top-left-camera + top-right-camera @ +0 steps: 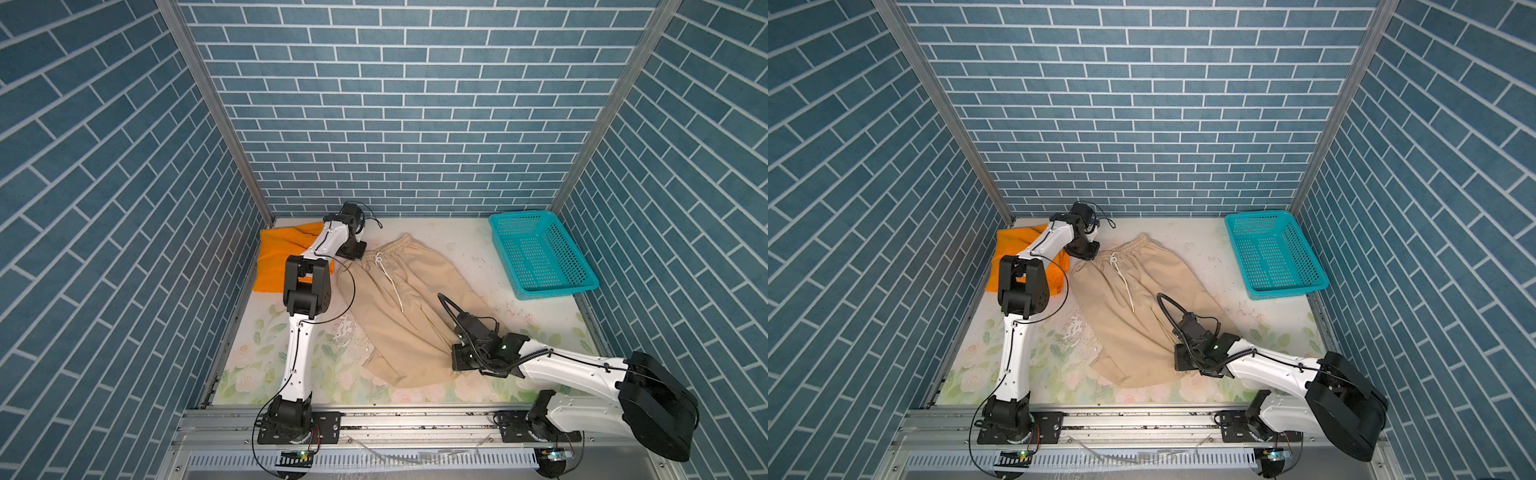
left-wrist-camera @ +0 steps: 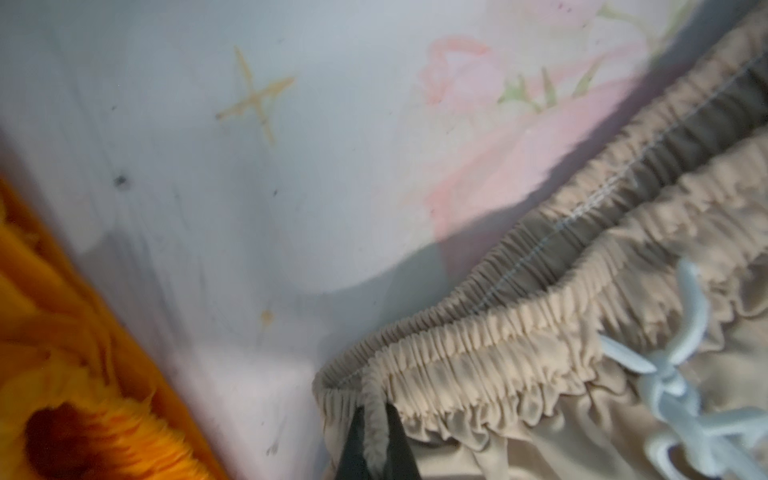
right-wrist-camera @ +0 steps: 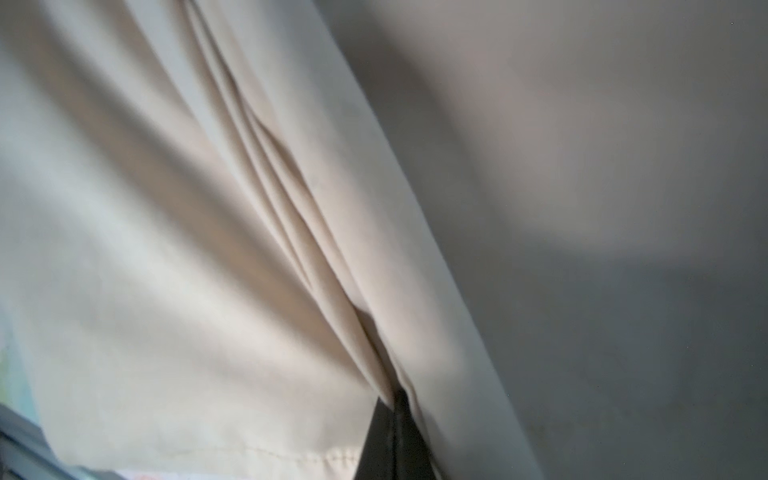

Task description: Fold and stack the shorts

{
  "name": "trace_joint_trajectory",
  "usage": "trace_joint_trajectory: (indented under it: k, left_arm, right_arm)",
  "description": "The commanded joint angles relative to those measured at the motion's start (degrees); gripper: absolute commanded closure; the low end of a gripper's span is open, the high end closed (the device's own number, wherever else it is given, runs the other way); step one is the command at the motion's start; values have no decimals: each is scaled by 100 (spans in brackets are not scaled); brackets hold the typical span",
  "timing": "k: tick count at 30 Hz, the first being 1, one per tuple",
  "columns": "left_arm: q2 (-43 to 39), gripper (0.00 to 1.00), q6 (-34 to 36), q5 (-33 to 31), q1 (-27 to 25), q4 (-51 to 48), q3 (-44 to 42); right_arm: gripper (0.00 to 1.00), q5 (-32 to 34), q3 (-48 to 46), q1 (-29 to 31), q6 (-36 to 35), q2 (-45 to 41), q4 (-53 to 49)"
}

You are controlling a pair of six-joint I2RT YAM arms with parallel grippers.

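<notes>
Left hand [image 2: 375, 430] stretched far forward, pinching the beige shorts [image 1: 399, 324] at the waistband [image 2: 498, 345]; right hand [image 3: 397, 415] low, clamped on their leg cloth

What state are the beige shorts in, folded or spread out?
Spread out: the beige shorts lie flat, full length, with waistband, drawstring and hem all showing.

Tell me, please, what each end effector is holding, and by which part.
Both hold the beige shorts: the left end effector pinches the waistband at its end, the right end effector pinches a cloth fold near the leg hem.
</notes>
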Motion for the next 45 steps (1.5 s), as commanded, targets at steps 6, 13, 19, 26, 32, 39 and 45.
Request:
trace_joint_trajectory:
  k: [6, 13, 19, 26, 32, 39, 45]
  left_arm:
    - [-1637, 100, -747, -764, 39, -666, -1165]
    - [-2872, 100, -1313, -651, 31, -687, -2514]
    - [-3828, 100, -1715, -1241, 133, -690, -3867]
    - [-4782, 82, -1929, -930, 204, -138, -5072]
    - [-4946, 22, -1812, -690, 202, 11, -4877]
    - [-4661, 9, -1493, -102, 198, 751, -4508]
    - [-3878, 9, -1395, 345, 196, 1587, -4400]
  right_arm:
    - [100, -99, 786, -1365, -1049, 317, -1053]
    - [100, -261, 2074, -2123, -2123, 1673, -1305]
    - [100, -441, 3281, -2327, -2711, 2972, -1417]
    - [81, -684, 4010, -2328, -3034, 3050, -1578]
    - [62, -865, 3150, -2328, -2586, 1465, -1261]
    - [57, -1170, 1353, -2276, -1190, -926, -1609]
    - [57, -946, 53, -978, 553, -2350, -1943]
